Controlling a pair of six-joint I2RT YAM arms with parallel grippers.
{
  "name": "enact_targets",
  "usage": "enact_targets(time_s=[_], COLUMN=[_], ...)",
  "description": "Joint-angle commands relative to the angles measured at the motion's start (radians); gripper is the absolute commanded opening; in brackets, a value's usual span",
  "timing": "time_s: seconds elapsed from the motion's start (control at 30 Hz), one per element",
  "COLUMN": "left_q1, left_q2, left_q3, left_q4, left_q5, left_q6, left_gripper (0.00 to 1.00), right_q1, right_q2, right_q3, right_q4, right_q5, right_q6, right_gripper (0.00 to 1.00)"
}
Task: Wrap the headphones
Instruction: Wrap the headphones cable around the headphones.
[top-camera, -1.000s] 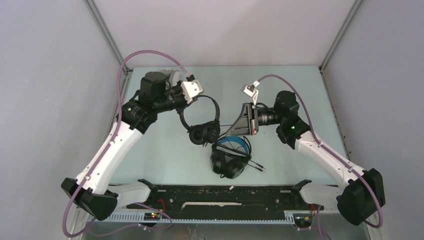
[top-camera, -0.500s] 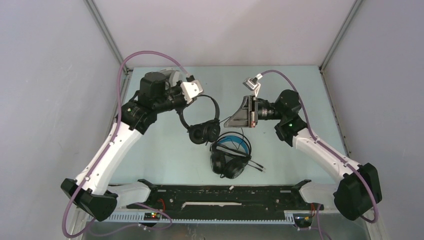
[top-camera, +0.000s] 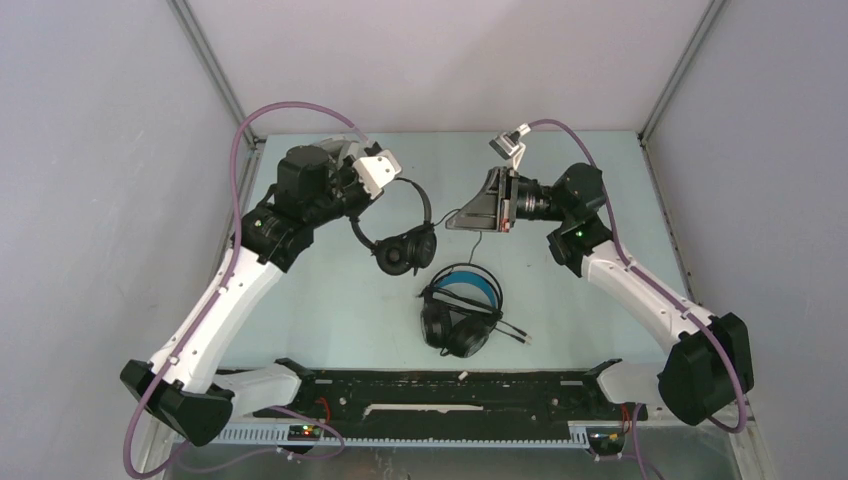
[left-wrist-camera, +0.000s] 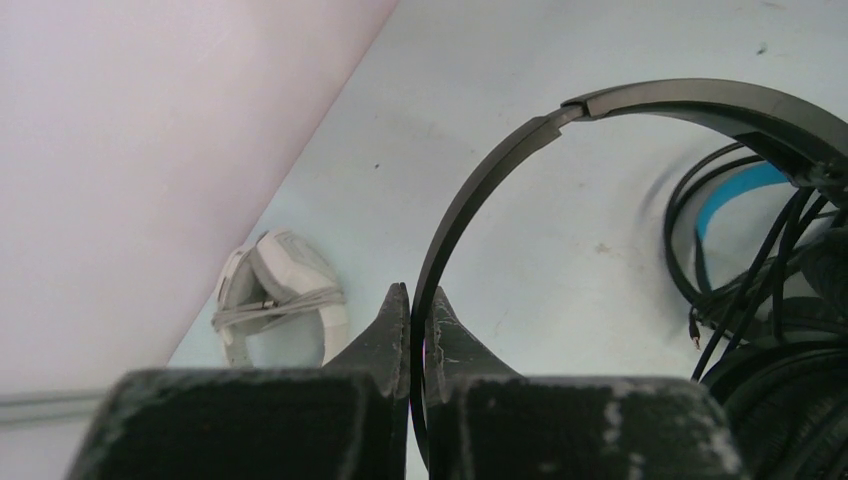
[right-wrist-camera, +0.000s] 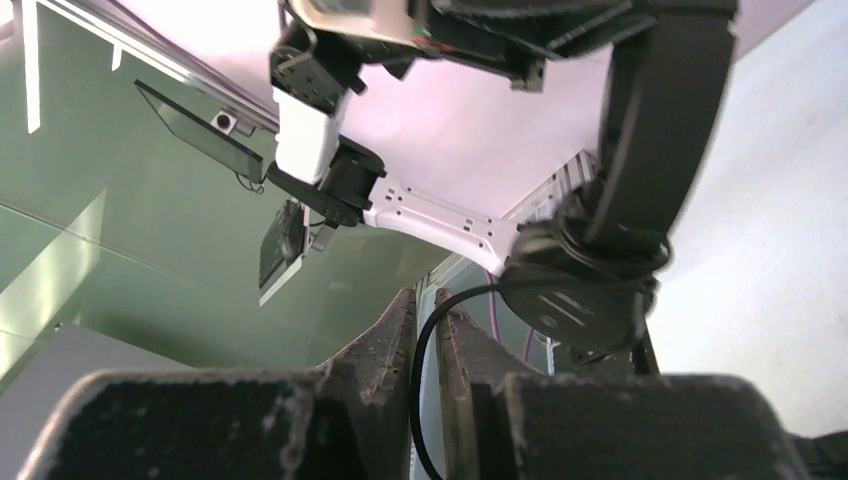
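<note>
My left gripper (top-camera: 368, 205) (left-wrist-camera: 415, 298) is shut on the headband of the small thin black headphones (top-camera: 402, 240) (left-wrist-camera: 520, 150) and holds them up off the table. Their earcups (right-wrist-camera: 580, 295) hang with cord wound around them. My right gripper (top-camera: 452, 222) (right-wrist-camera: 425, 305) is shut on that pair's black cord (right-wrist-camera: 418, 370), just right of the earcups. The bulky black pair with the blue-lined headband (top-camera: 460, 312) (left-wrist-camera: 735, 190) lies on the table at front centre. The white-grey pair (left-wrist-camera: 280, 305) lies by the back wall with its cord wrapped; my left arm hides it in the top view.
The table (top-camera: 320, 300) is walled on the left, back and right. A black rail (top-camera: 450, 385) runs along the front edge between the arm bases. A loose cord end (top-camera: 515, 333) sticks out right of the bulky pair.
My right gripper has swung back and up with the cord, away from the bulky pair. My left gripper has shifted the thin black headphones slightly back and tilted them.
</note>
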Motion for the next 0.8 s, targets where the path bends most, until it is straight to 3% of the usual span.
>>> enact_targets(time_s=[0.0,0.23,0.43,0.77], left_q1=[0.006,0.001,-0.009,-0.009], left_q2=[-0.053,-0.06,-0.059,0.032], left_q3=[-0.064,-0.047,-0.08,0.062], left_q4=[0.105,0.123,0.192,0.096], left_q5=[-0.124,-0.221,-0.387,-0.599], left_q6=[-0.038,-0.107,-0.189,-0.482], left_gripper=[0.0,0.0,0.0,0.0], right_q1=[0.012,0.049,0.088,0.194], right_q2=[0.035,0.095,0.207,0.346], right_q3=[0.098,0.163,0.323,0.627], right_q4=[0.086,0.1,0.001,-0.462], right_q5=[0.0,0.019,0.049,0.114], right_q6=[0.045,0.061,0.012,-0.326], right_gripper=[0.14,0.13,0.13,0.16])
